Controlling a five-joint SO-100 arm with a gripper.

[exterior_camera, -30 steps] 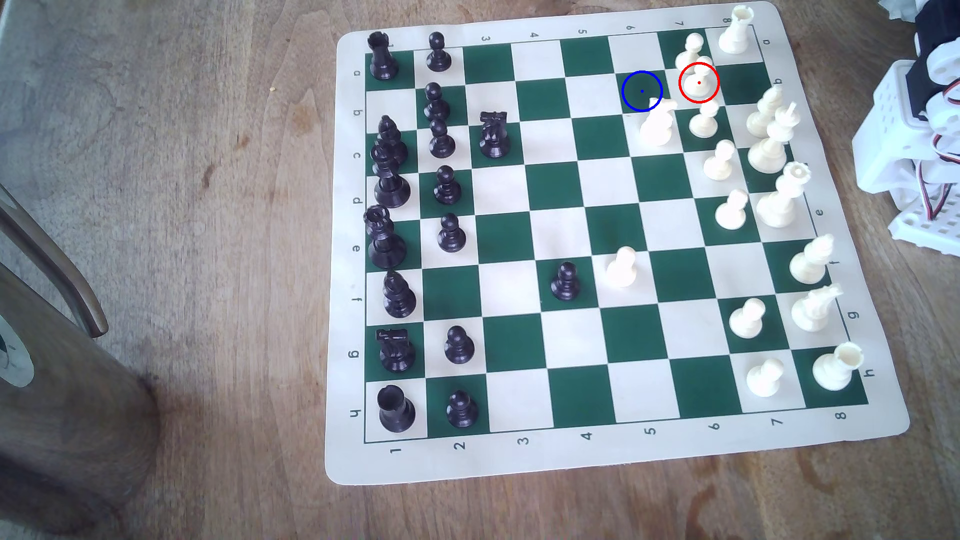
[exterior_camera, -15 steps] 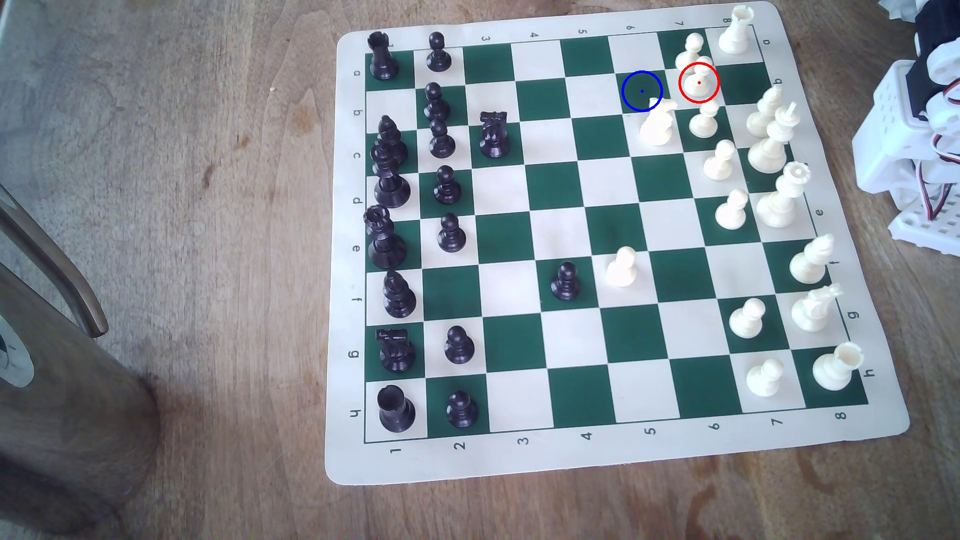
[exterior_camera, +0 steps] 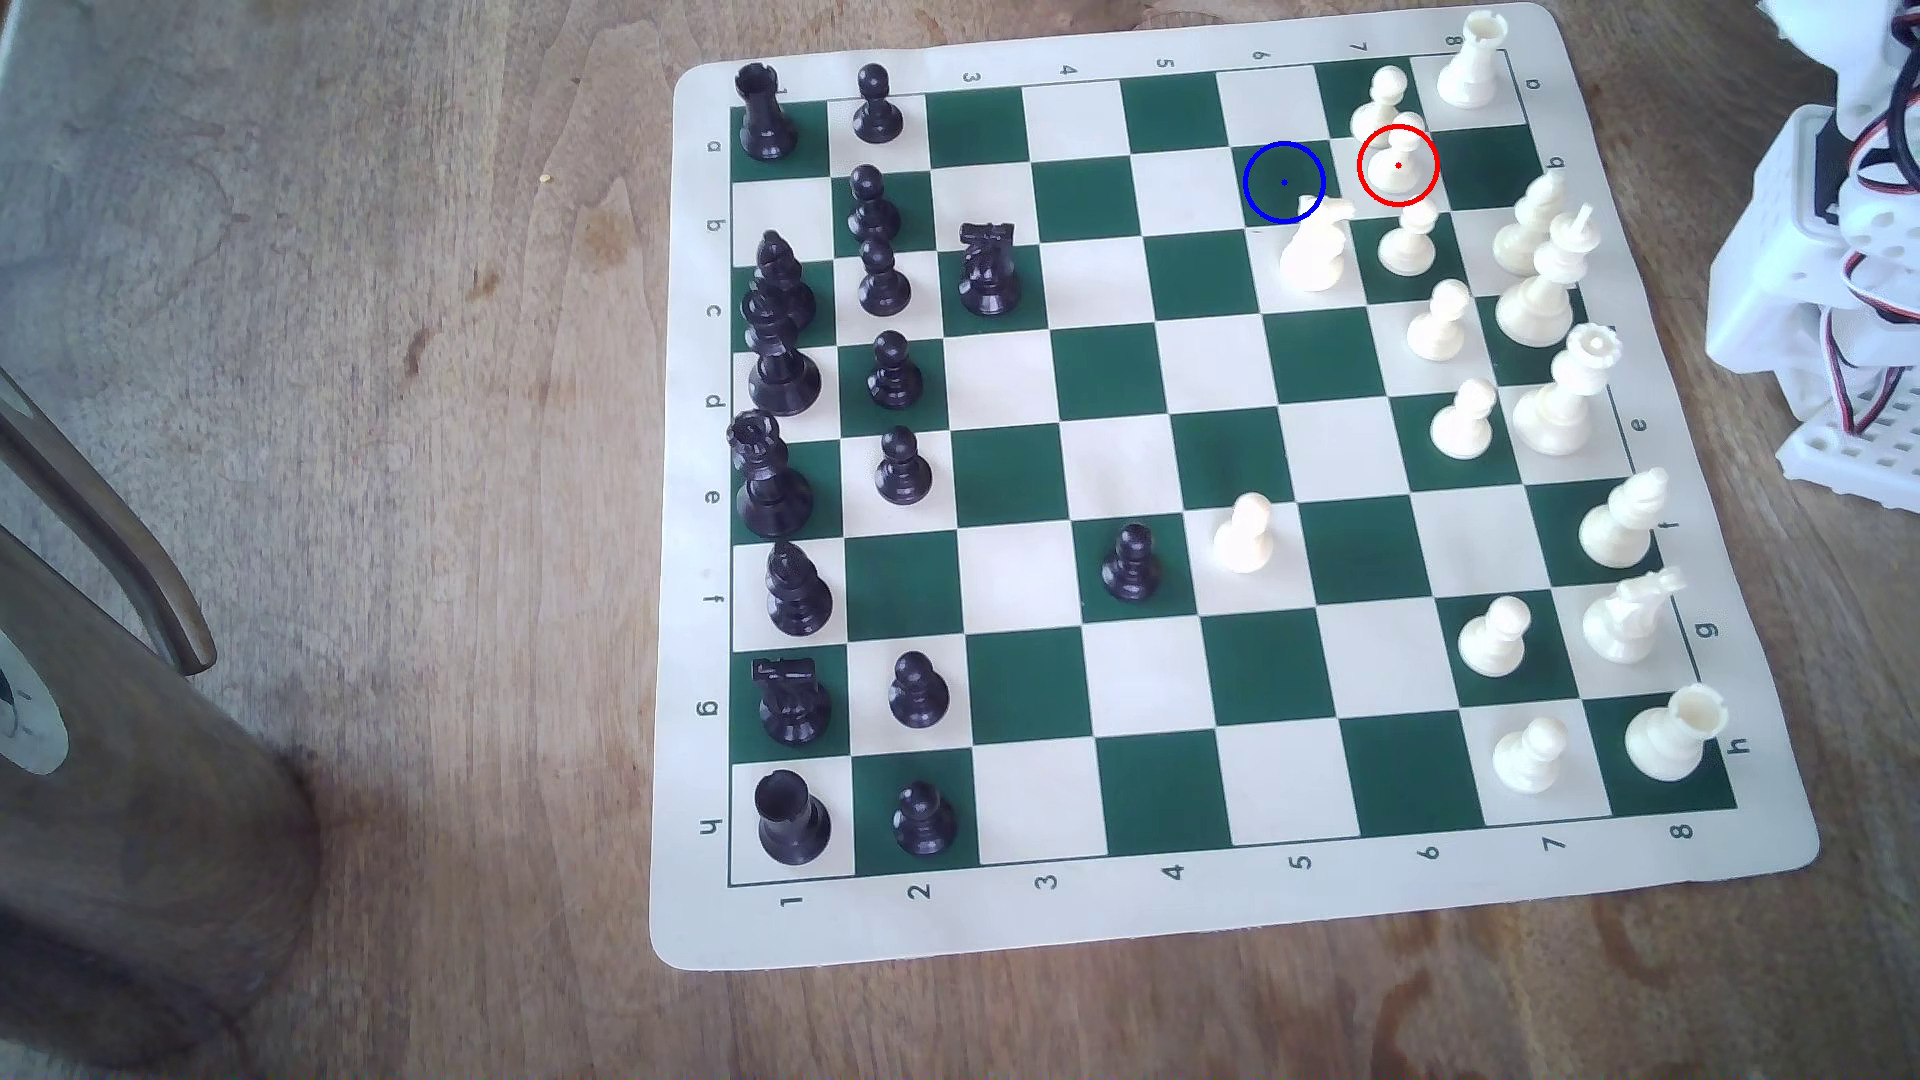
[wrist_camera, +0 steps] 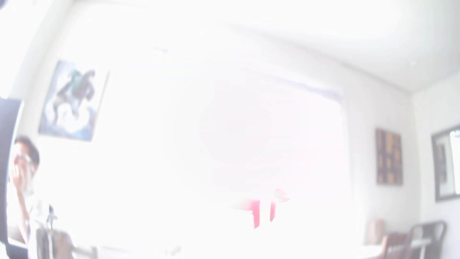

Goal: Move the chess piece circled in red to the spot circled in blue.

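Plainly, the arm is already moving, but the gripper is not yet over the mat. The white pawn ringed in red (exterior_camera: 1397,166) is seen standing upright on a light square near the far edge of the chess mat (exterior_camera: 1226,914), in the exterior view. It is crowded: another white pawn (exterior_camera: 1383,99) stands just behind it and a third (exterior_camera: 1409,244) just in front. The blue-ringed dark green square (exterior_camera: 1284,183) lies one square toward the exterior view's left and is bare, though the white knight (exterior_camera: 1315,247) stands just beside it, its head close to the ring.

The arm's white base and wiring (exterior_camera: 1839,301) are seen off the mat at the exterior view's right edge. The gripper is nearly closed and empty; the wrist view is washed out by glare and pointed across the room.

A descent from above onto the ringed pawn's head is judged to be called for next, with the jaws kept narrow so neither neighbouring pawn is knocked.
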